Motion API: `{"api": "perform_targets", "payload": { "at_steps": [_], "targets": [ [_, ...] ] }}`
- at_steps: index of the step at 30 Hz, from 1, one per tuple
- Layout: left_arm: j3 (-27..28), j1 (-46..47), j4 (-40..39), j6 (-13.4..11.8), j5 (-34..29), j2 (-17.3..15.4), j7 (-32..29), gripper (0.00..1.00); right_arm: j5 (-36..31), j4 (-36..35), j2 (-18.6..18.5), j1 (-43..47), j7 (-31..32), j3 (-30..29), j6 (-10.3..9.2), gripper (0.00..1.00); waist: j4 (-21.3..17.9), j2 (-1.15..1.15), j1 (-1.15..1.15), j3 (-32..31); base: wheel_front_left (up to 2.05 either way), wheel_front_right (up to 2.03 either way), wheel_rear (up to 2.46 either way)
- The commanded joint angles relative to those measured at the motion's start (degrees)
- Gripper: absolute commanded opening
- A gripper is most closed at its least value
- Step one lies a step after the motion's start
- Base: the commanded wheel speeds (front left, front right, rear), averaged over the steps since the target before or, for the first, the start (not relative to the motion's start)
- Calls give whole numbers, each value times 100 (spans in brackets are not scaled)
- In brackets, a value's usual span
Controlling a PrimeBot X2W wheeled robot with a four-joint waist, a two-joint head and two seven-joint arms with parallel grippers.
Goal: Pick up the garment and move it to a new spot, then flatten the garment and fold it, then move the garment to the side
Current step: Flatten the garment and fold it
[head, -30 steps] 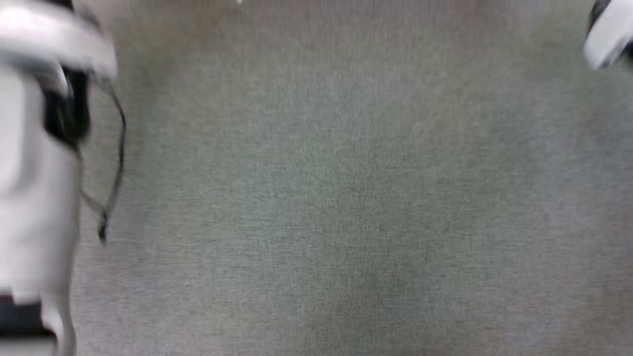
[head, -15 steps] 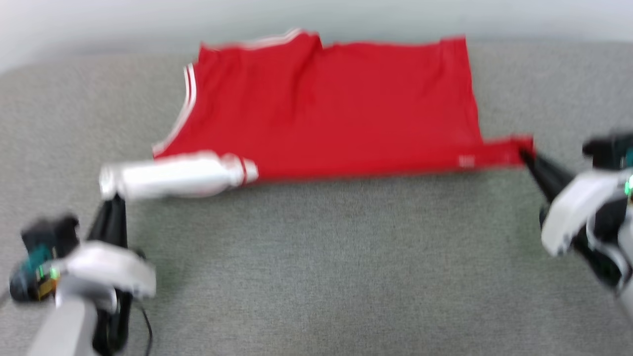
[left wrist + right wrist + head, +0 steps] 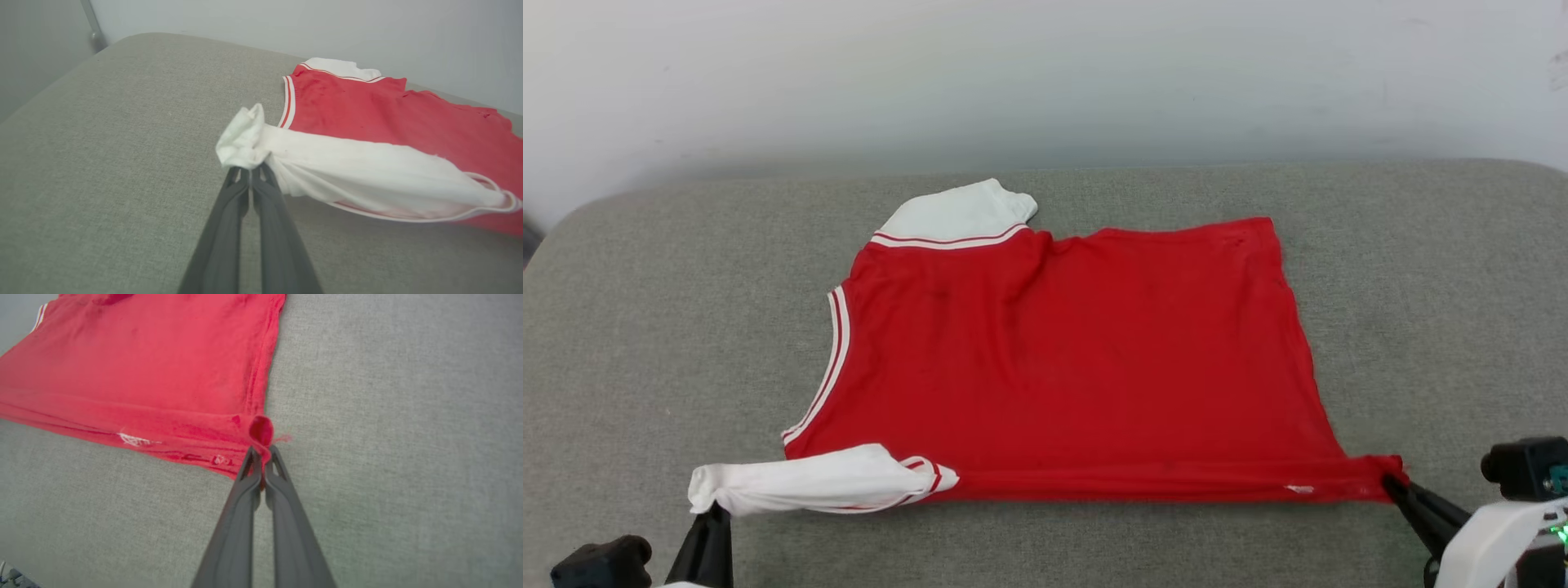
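**Red jersey held at both near corners, fold line runs left to right**

Red garment (image 3: 1062, 367) lies spread on the grey cushion (image 3: 645, 327), roughly central, with its far edge towards the pale wall (image 3: 1045, 82). No lettering shows on the upper face.

Left gripper (image 3: 249, 168): fingers pinched tight on the bunched tip of the near white sleeve (image 3: 367, 171). In the head view it sits at the lower left (image 3: 712, 510).

Right gripper (image 3: 261, 451): clamped on the red hem corner, with a small loop of cloth standing up just above the tips. In the head view it sits at the lower right (image 3: 1390, 483).

Key relation: the near edge runs taut between my two grippers, so the shirt's long axis lies crosswise, left to right. The whole body of it lies beyond the fingers, away from me. Neither arm is nearer; both sit on the same edge.

My read is that the fold means carrying this edge forward, towards the far sleeve (image 3: 956, 214). Both hands must travel evenly (the sleeve side is slack and may trail).
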State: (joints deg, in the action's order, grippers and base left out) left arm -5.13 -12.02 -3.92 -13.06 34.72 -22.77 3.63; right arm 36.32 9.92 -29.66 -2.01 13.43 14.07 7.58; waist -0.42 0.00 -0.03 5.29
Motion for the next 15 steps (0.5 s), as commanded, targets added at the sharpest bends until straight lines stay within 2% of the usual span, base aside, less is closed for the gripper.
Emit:
{"api": "perform_targets", "payload": {
  "at_steps": [1,6,11,15],
  "targets": [
    [90,-188,-182,-121,34,-52,-87,0,-107,-209,66,310,173,-268,-16,0,2,0,3,-12,0,0,0],
    [97,-361,-751,-270,95,-131,-412,0,-441,-1063,448,925,757,-980,-15,0,9,0,3,85,0,0,0],
    [-68,113,-873,-129,138,-190,-658,0,-688,-1508,795,740,1224,-1281,-13,0,2,0,3,268,0,0,0],
    [-172,665,-667,2,144,-204,-732,0,-832,-1464,961,327,1424,-1267,-13,0,-23,0,3,464,0,0,0]
  ]
}}
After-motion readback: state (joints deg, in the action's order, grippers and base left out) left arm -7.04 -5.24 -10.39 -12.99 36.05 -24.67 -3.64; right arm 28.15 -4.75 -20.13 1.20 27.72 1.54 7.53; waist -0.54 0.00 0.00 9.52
